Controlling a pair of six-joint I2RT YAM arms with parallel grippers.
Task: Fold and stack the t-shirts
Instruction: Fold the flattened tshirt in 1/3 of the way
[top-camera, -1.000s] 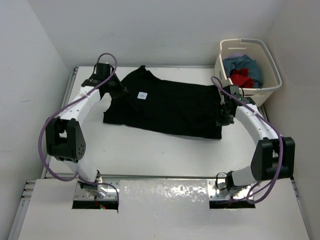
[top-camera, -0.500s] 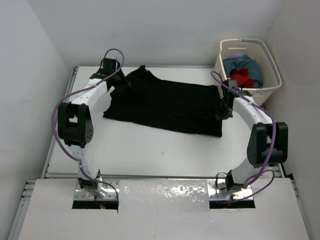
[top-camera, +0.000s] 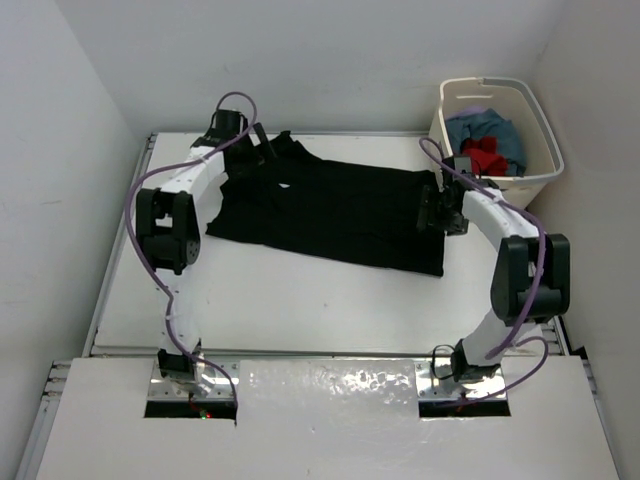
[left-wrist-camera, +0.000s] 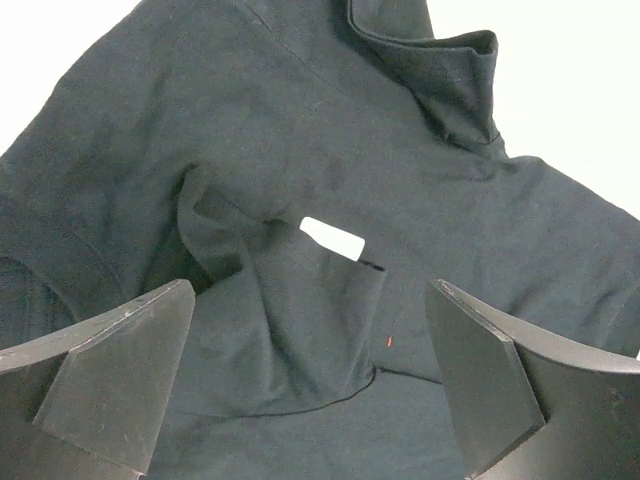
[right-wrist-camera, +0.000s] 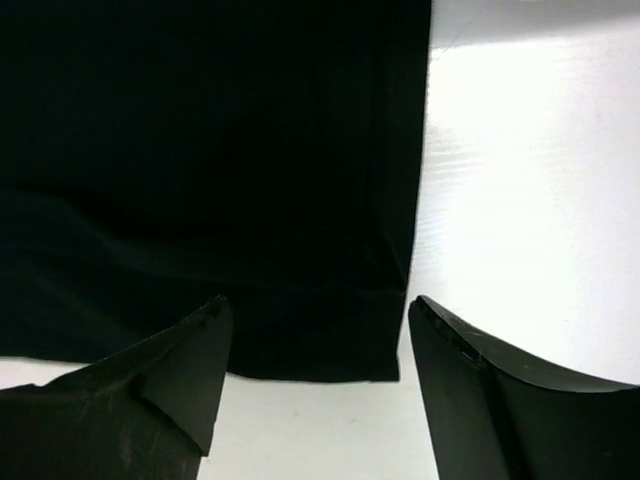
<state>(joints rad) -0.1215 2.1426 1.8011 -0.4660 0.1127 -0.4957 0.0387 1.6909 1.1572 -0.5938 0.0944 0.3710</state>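
The white tag (left-wrist-camera: 333, 236) on the t-shirt (left-wrist-camera: 300, 130) shows nothing legible.

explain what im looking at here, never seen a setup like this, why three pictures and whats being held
These are two white robot arms bolted at the near edge of a table. The wide picture comes from a fixed camera above and behind them. The other two come from cameras on each wrist, so the dark wedges at the bottom are that arm's own fingers. A black t-shirt lies spread on the table. The left gripper hovers open over its neck end, near a white label; the right gripper is open over a hem corner. Neither holds anything. A white basket at the far right holds more clothes.
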